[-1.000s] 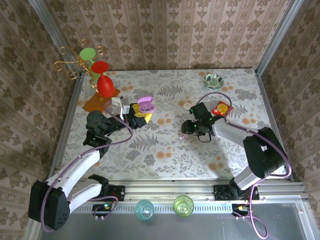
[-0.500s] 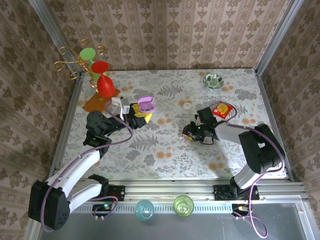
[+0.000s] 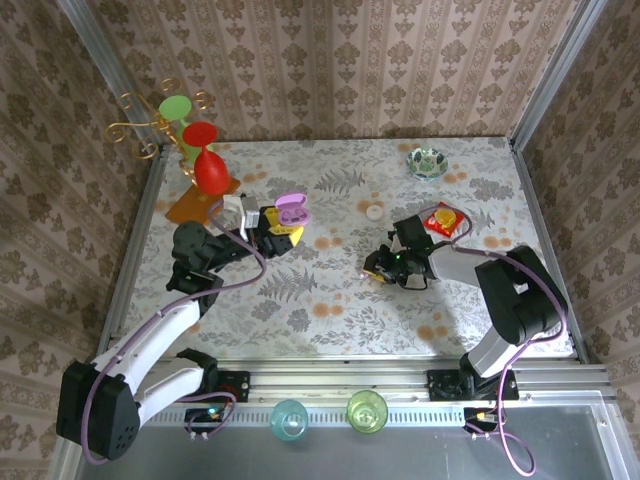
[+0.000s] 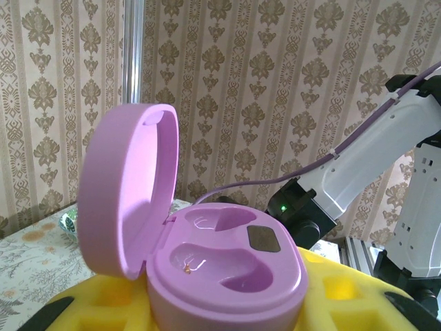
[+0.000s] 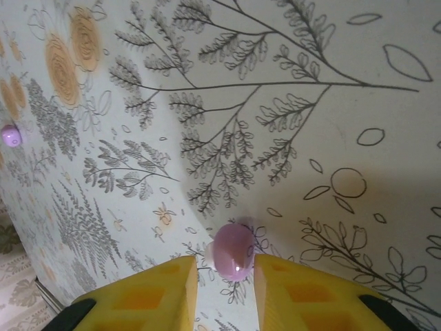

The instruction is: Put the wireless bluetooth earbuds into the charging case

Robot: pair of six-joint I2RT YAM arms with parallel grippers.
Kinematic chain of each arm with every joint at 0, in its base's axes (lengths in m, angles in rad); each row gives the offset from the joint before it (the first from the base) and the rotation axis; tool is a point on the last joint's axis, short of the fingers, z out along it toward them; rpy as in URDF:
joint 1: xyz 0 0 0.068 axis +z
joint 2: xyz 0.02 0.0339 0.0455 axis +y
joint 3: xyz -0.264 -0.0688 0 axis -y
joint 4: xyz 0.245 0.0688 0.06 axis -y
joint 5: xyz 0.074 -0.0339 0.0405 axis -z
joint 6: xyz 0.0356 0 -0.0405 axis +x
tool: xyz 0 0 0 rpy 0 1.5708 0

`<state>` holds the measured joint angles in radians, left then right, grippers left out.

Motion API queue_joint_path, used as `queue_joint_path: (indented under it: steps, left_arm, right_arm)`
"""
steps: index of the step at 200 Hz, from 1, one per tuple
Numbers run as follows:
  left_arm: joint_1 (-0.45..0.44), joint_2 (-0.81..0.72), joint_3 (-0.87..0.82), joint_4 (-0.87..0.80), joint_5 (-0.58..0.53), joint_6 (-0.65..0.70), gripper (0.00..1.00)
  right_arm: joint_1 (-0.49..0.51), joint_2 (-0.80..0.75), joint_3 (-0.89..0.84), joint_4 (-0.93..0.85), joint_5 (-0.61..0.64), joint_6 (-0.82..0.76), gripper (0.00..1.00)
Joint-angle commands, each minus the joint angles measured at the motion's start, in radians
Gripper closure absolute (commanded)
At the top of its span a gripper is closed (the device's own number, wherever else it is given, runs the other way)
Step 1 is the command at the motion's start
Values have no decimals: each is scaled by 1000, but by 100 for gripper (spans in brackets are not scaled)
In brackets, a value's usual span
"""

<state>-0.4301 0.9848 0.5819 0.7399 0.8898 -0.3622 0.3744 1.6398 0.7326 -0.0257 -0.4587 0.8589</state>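
Observation:
The lilac charging case [image 4: 227, 269] stands open with its lid up and both wells bare. My left gripper [image 4: 227, 314] is shut on its base, the yellow fingers [image 4: 358, 296] on either side; from above, the case [image 3: 292, 208] and the left gripper [image 3: 272, 222] are at the table's left back. A lilac earbud [image 5: 233, 252] lies on the patterned table between the tips of my right gripper [image 5: 225, 276], whose yellow pads are still apart around it. From above, the right gripper [image 3: 376, 265] points down at mid-table. Another lilac earbud [image 5: 10, 135] lies apart on the table.
A gold stand with red and green goblets [image 3: 203, 160] and an orange sheet [image 3: 188, 208] stand back left. A small bowl [image 3: 427, 160] sits at the back right, with a white disc [image 3: 374, 211] and a red-yellow packet [image 3: 443, 218] behind the right gripper. Two cups [image 3: 289, 418] sit below the table's near edge.
My right gripper shifted slightly nearer, came down to the table, and its fingers closed in on the earbud. The left arm and the case stayed still.

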Motion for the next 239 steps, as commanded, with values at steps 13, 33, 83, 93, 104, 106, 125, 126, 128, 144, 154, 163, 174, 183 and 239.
queue_joint_path:
  steps: [13, 33, 83, 93, 104, 106, 125, 126, 128, 144, 154, 163, 174, 183, 239]
  left_arm:
    - [5, -1, 7, 38, 2, 16, 76]
    - [6, -1, 6, 38, 2, 17, 76]
    - [6, -1, 6, 38, 1, 17, 76]
    - [6, 0, 6, 39, 0, 17, 76]
    - [6, 0, 4, 39, 1, 17, 76]
    - [6, 0, 4, 39, 0, 18, 76]
    - [6, 0, 5, 38, 1, 17, 76]
    - [6, 1, 5, 38, 0, 18, 76]
    - [6, 0, 6, 39, 0, 17, 76]
    - [6, 1, 7, 39, 1, 16, 76]
    - [6, 0, 7, 38, 0, 16, 76]
    - [7, -1, 7, 36, 0, 16, 76]
    - [6, -1, 8, 37, 3, 14, 76]
    - [6, -1, 9, 36, 3, 14, 76]
    - [6, -10, 7, 29, 1, 16, 76]
  right_arm:
    - [-3, 35, 5, -8, -40, -22, 71]
    - [0, 42, 8, 11, -54, -17, 72]
    - [5, 40, 10, 48, -74, -9, 74]
    - [5, 40, 10, 50, -75, -10, 74]
    - [5, 41, 8, 57, -72, -11, 74]
    - [5, 42, 8, 58, -73, -11, 74]
    - [5, 48, 7, 72, -76, -12, 74]
    - [6, 48, 7, 74, -77, -11, 74]
    - [5, 48, 7, 76, -78, -11, 74]
    - [5, 49, 5, 97, -84, -6, 74]
    - [4, 51, 8, 100, -83, -6, 74]
    - [5, 57, 13, 92, -78, -9, 74]
    - [4, 67, 20, 82, -74, -17, 74]
    - [5, 77, 23, 81, -74, -18, 73]
    - [5, 120, 24, 91, -68, -6, 73]
